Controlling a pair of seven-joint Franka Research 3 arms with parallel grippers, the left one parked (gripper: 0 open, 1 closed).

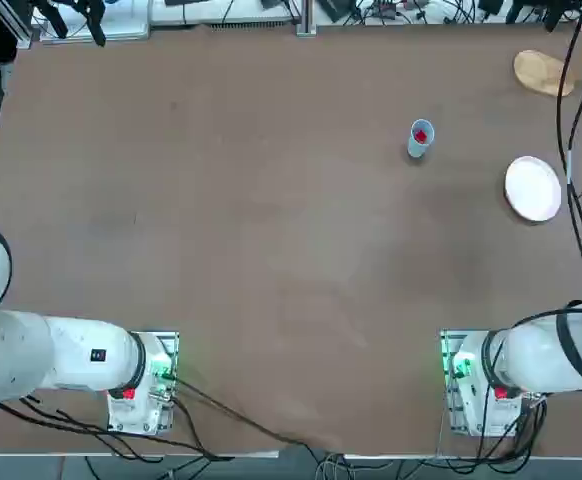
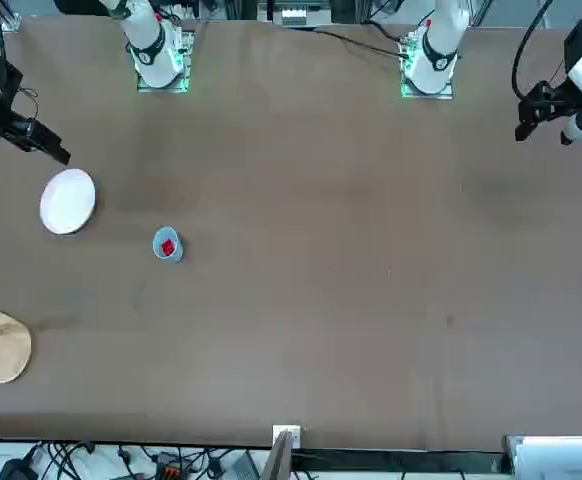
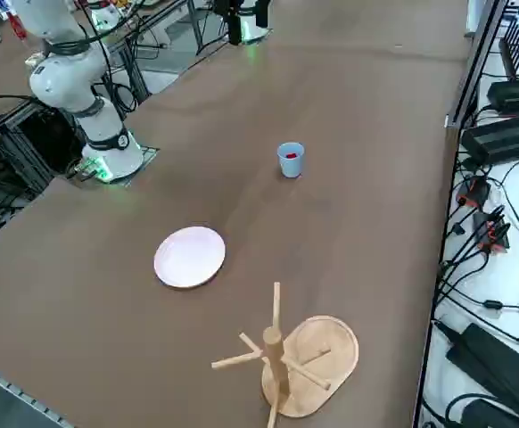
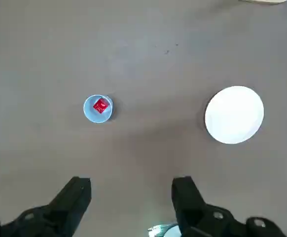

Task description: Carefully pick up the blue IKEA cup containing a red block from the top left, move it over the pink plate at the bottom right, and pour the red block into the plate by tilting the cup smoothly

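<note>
One small blue IKEA cup [image 1: 420,139] stands upright on the bare brown table [image 1: 251,230], with the red block [image 1: 422,134] resting inside it and showing through the open mouth. It looks like thin, light plastic: rigid enough to pinch, but smooth-walled and probably easy to tip or let slip, and the loose block will likely shift as soon as the cup leans. A grip across the side wall, below the rim and about mid-height, seems the safest hold, keeping the mouth clear for pouring. The pink plate [image 1: 532,187] lies empty well apart from the cup, toward the right edge of the table, with a tan wooden dish [image 1: 544,72] farther off. The right gripper [image 4: 131,190] hangs high above the table and looks straight down, its fingers [image 4: 78,190] spread wide and holding nothing, with the cup and plate both below and ahead of it.
</note>
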